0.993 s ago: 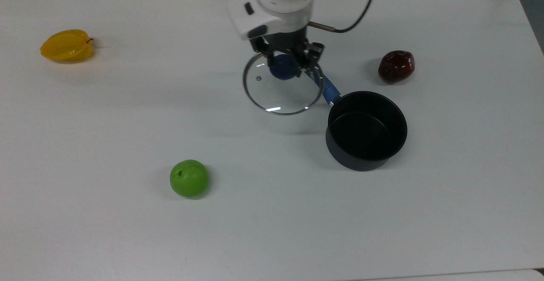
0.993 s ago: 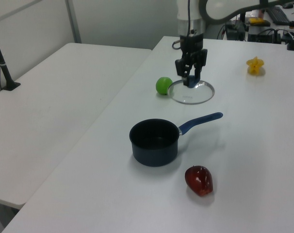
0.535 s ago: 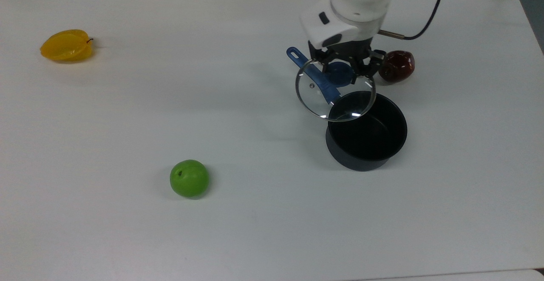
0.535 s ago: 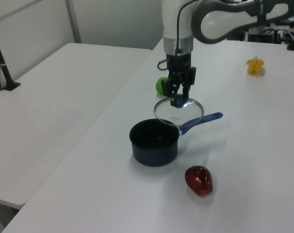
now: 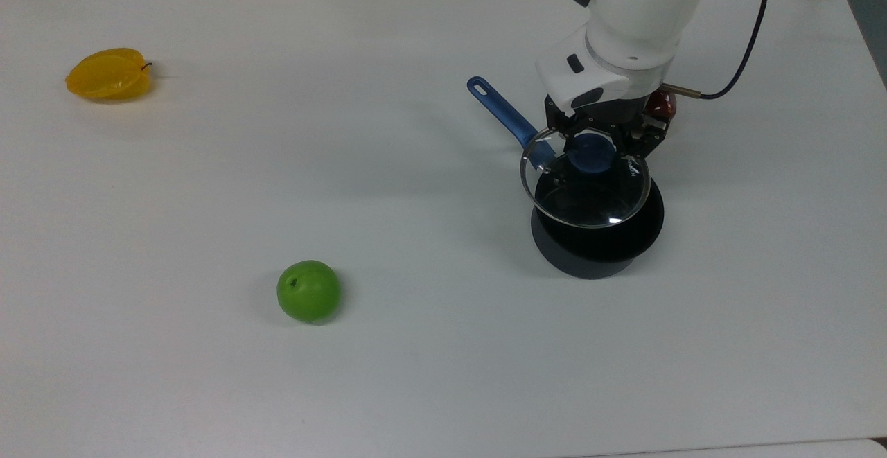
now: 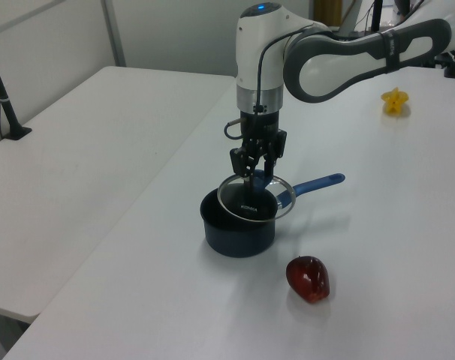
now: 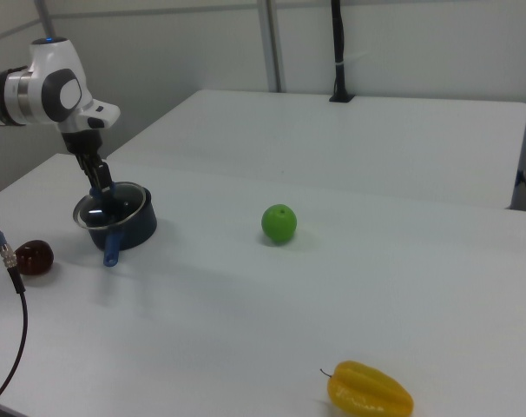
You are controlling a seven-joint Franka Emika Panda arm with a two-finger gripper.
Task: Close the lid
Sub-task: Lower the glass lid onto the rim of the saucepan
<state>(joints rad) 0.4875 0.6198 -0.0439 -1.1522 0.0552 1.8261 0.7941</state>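
Pincer: I have my pincer (image 5: 591,147) clamped on the blue knob (image 5: 591,154) at the centre of the lid (image 5: 586,198), fingers pointing straight down; in the left view it (image 6: 258,166) hangs just above the pot.
Lid: carried in the air over the pot (image 5: 597,238), not yet resting on it. In the left view the lid (image 6: 255,201) sits above the pot's mouth with a gap under its rim, and looks slightly tilted.
Alignment: in the top view the glass disc covers most of the opening but reads shifted toward the blue pot handle (image 5: 511,121), so the pot's near rim shows past the lid's edge. Part of that may be the height of the lid, I judge.
Done: lid gripped, lifted and brought over the pot.
Left: a small sideways correction to centre it, then lower until the metal rim seats all round, then release the knob and lift away.
Progress: I judge it well past halfway; only seating and release remain.
Around: a dark red fruit (image 6: 308,278) lies near the pot, a green apple (image 5: 309,291) and a yellow star fruit (image 5: 109,74) lie well apart on the white table (image 5: 277,389), none of them in the way.
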